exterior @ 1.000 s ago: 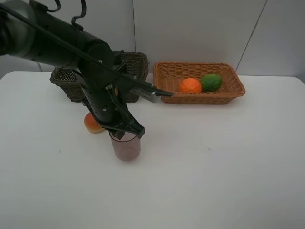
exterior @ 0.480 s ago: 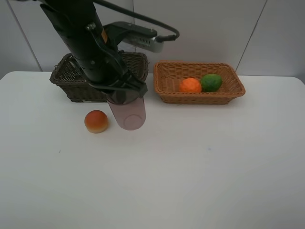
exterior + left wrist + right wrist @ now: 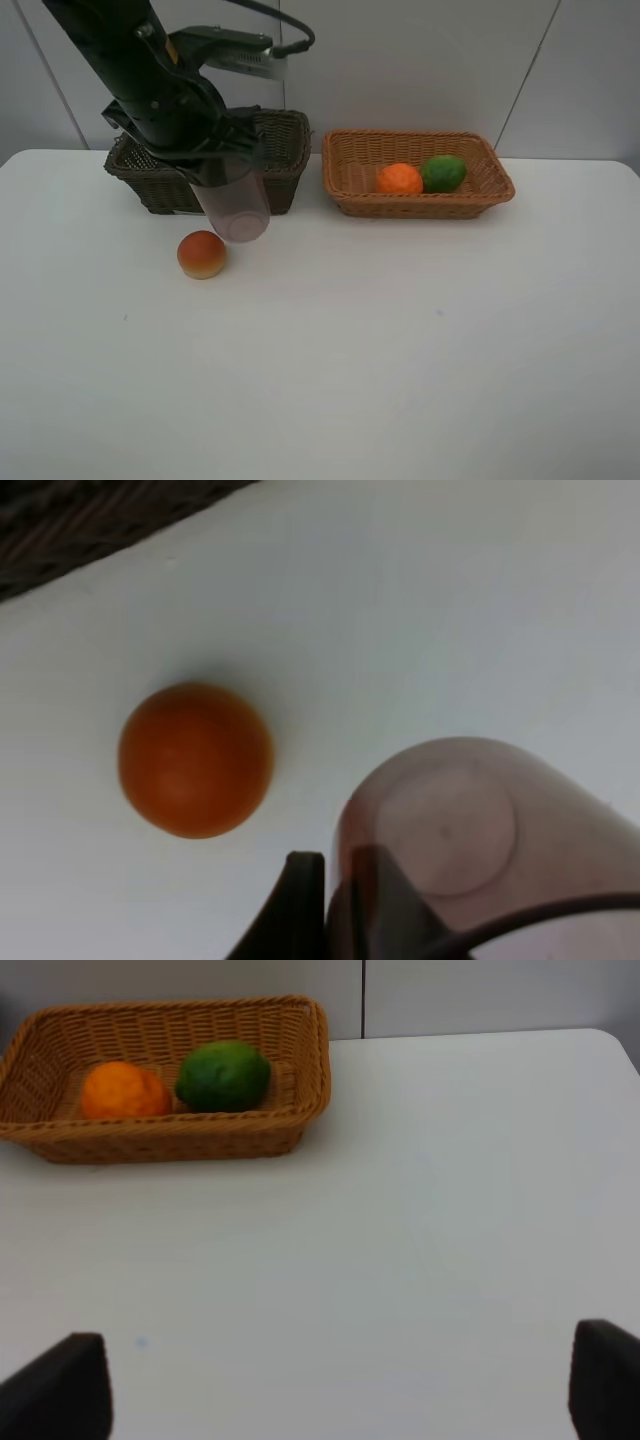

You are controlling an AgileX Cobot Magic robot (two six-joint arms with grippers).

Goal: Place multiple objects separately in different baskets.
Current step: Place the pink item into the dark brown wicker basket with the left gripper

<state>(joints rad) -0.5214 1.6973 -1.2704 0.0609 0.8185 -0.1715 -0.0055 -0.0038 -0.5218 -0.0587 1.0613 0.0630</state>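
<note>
My left hand [image 3: 228,168] grips the purple cup [image 3: 237,208], lifted just in front of the dark basket [image 3: 285,130]. The mandarin [image 3: 400,179] and lime [image 3: 443,172] already lie in the tan basket [image 3: 420,205] at 3 o'clock. The peach [image 3: 202,254] is left on the bench [image 3: 400,350], at the cup's 7 o'clock. My right hand [image 3: 330,1385] hangs open, empty.

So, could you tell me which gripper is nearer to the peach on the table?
Left. The left gripper, shut on the cup, hangs just above and beside the peach. The right gripper is outside the high view, open, facing the tan basket, no peach in sight.
</note>
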